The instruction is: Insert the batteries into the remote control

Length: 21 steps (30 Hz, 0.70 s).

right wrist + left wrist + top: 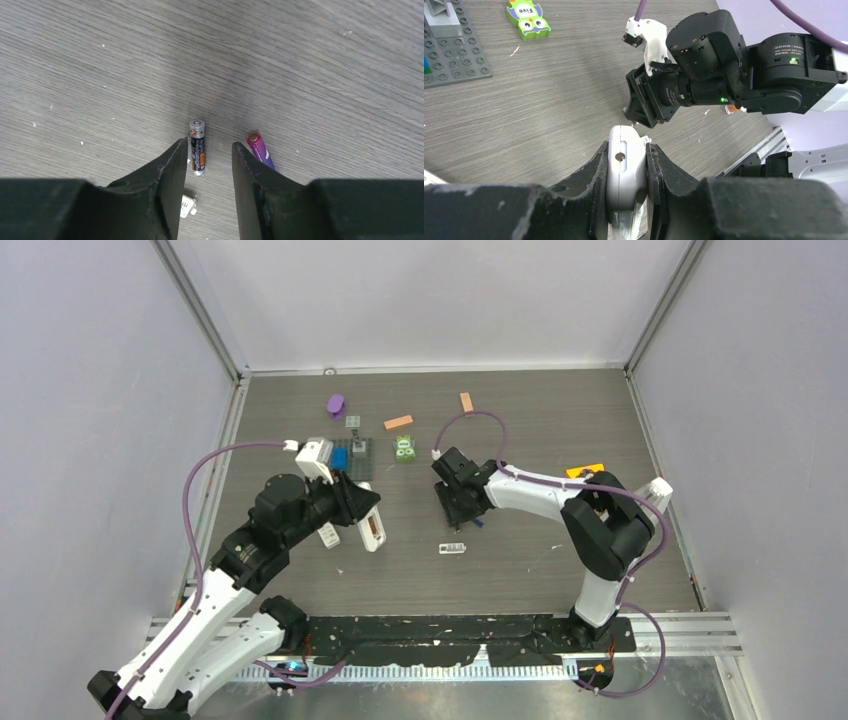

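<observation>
My left gripper (626, 155) is shut on a white remote control (625, 167), held edge-on above the table; from above the remote (371, 531) sticks out below that gripper (362, 512). Low over the table, my right gripper (209, 145) stands open. A dark battery (197, 147) lies flat between its fingertips, close to the left finger and free of the right one. Just outside the right finger lies a purple battery (258, 146), partly hidden by it. The left wrist view shows the right gripper (636, 107) pointing down at the wood.
A grey baseplate (352, 452) with a blue brick (340, 457), a green owl tile (404, 448) and a purple piece (336, 403) sit at the back left. Two orange-tan blocks (398, 422) (466, 401) lie behind. A small white part (452, 548) lies near the middle.
</observation>
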Motion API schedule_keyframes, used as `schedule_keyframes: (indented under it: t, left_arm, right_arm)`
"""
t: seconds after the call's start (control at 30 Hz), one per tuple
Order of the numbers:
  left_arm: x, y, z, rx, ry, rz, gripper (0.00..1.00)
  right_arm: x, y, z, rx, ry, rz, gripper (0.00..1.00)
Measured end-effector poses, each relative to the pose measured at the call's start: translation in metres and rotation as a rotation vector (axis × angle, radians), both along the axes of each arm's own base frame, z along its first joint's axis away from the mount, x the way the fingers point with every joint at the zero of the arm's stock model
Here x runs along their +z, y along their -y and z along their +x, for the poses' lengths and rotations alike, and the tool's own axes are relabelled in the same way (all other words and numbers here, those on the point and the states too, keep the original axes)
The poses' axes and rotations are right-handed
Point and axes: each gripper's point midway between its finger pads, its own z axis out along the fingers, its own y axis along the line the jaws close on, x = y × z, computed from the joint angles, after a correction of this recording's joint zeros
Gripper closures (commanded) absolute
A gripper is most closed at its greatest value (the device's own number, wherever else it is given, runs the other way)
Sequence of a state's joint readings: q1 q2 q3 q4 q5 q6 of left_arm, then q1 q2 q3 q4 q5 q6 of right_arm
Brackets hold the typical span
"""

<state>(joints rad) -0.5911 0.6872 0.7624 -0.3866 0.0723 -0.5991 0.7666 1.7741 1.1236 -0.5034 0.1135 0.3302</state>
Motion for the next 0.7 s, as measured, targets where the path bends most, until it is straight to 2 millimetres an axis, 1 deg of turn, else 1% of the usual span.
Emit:
schedule_keyframes:
  t: [0.1,0.17,0.2,0.3,0.37,0.5,0.57,0.6,0.67,0.7]
  left_arm:
    - [-0.001,0.0,0.001,0.002,-0.004,0.001,1.0]
    - [-0.002,0.0,0.002,0.002,-0.007,0.001,1.0]
    - [-0.002,0.0,0.002,0.002,-0.009,0.002,1.0]
    - [-0.003,-0.001,0.002,0.003,-0.014,0.001,1.0]
    - [-0.003,0.0,0.003,0.002,-0.016,-0.001,1.0]
    - [-0.003,-0.001,0.003,0.005,-0.02,-0.006,1.0]
    - [-0.002,0.0,0.003,0.007,-0.026,-0.015,1.0]
    - [-0.002,-0.001,0.003,0.009,-0.029,-0.018,1.0]
    - [-0.002,0.0,0.003,0.012,-0.035,-0.03,1.0]
    - [0.0,0.0,0.003,0.015,-0.039,-0.041,1.0]
  right_arm:
    - [-0.008,0.001,-0.003,0.007,-0.02,-0.014,0.65]
    - [-0.009,0.001,-0.002,0.011,-0.022,-0.016,0.75]
    - [-0.009,0.001,-0.002,0.013,-0.023,-0.016,0.82]
    - [-0.009,-0.001,-0.002,0.014,-0.021,-0.011,0.91]
    - [-0.008,-0.002,-0.001,0.012,-0.017,-0.006,0.94]
    - [-0.007,-0.005,0.003,0.003,0.006,0.021,0.95]
    - [-0.004,-0.005,0.002,-0.005,0.024,0.043,0.95]
    - [0.001,-0.005,0.001,-0.01,0.039,0.061,0.95]
    - [0.016,-0.004,-0.002,-0.015,0.073,0.106,0.95]
    - [0.031,-0.006,-0.002,-0.02,0.11,0.157,0.95]
